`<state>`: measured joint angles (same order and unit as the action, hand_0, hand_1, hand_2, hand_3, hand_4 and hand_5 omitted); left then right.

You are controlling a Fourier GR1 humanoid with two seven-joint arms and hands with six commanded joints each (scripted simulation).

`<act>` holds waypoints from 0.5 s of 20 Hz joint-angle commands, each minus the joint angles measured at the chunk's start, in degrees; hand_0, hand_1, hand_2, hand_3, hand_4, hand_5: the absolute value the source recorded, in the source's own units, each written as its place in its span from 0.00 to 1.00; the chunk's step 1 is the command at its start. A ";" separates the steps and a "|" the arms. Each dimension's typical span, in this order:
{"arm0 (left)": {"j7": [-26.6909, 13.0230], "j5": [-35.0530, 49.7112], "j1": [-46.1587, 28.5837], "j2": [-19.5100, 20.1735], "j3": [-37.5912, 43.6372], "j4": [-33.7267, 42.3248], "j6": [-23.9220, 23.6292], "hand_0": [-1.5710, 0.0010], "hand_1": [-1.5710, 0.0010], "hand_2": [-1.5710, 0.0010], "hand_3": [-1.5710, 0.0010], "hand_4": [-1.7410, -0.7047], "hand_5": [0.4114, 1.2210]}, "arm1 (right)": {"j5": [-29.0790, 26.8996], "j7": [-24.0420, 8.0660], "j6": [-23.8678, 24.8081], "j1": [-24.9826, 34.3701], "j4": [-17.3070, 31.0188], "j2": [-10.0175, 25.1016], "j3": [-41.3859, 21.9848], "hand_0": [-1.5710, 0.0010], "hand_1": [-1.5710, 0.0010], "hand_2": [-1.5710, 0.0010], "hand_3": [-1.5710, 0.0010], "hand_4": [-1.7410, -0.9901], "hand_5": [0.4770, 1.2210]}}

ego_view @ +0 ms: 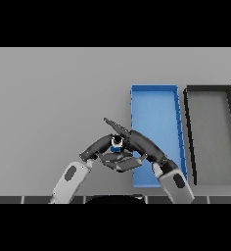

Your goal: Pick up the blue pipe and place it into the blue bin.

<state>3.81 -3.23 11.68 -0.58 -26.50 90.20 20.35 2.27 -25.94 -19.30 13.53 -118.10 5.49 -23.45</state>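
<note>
Pipe (116, 143): blue, small, seen end-on with a dark opening ringed in white; held up between the two hands, just left of the blue bin's left wall; whether it touches the desk cannot be told
Left robot hand (99, 147): dark, reaching in from the lower left on a white and grey arm; fingers lie under and beside the pipe, cupped toward it; it meets the right hand at the pipe
Right robot hand (137, 142): dark, coming from the lower right, its arm crossing the near end of the blue bin; fingers curled round the pipe from the right; one long finger points up and left past the pipe
Blue bin (177, 127): long tray, open top, standing on the desk right of centre; inside shows only blue floor; its near right corner is covered by the right arm
Black bin (188, 132): same shape, grey floor, just right of the blue bin, walls close together but apart
Desk (54, 98): grey, plain
</note>
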 commanded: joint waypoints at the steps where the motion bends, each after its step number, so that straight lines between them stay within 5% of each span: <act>1: 0.42 -0.29 -0.26 0.04 0.02 0.19 0.26 0.00 0.00 0.00 0.00 0.27 1.00 | -0.33 -0.68 -0.43 1.24 1.28 -0.47 -0.10 1.00 0.98 0.96 1.00 0.70 0.05; 3: -0.55 -1.36 -1.66 -0.18 -0.17 0.20 0.16 0.00 0.00 0.00 0.00 0.22 1.00 | -1.37 -1.77 -1.01 3.23 2.72 -1.31 -0.09 0.89 0.85 0.84 0.91 0.65 0.06; 5: -3.24 -0.61 -1.18 -1.01 0.58 0.00 0.54 0.00 0.00 0.03 0.27 0.14 1.00 | -1.08 -1.77 -1.17 4.32 3.59 -1.48 -0.27 0.60 0.58 0.58 0.68 0.48 0.06; 8: -2.14 -0.96 -1.25 -1.23 0.88 0.22 0.57 0.00 0.00 0.01 0.22 0.07 1.00 | -1.43 -1.12 -0.59 5.65 4.81 -2.76 -0.39 0.31 0.30 0.30 0.43 0.27 0.17; 10: -1.56 -1.38 -1.07 -1.87 0.83 -0.11 0.82 0.00 0.00 0.01 0.17 0.05 1.00 | -2.61 0.21 0.36 5.11 5.34 -4.24 -0.05 0.20 0.19 0.19 0.27 0.33 0.41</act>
<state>2.42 -4.59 10.60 -2.47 -25.69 90.09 21.28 -0.32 -25.83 -18.91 18.65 -112.75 1.24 -23.50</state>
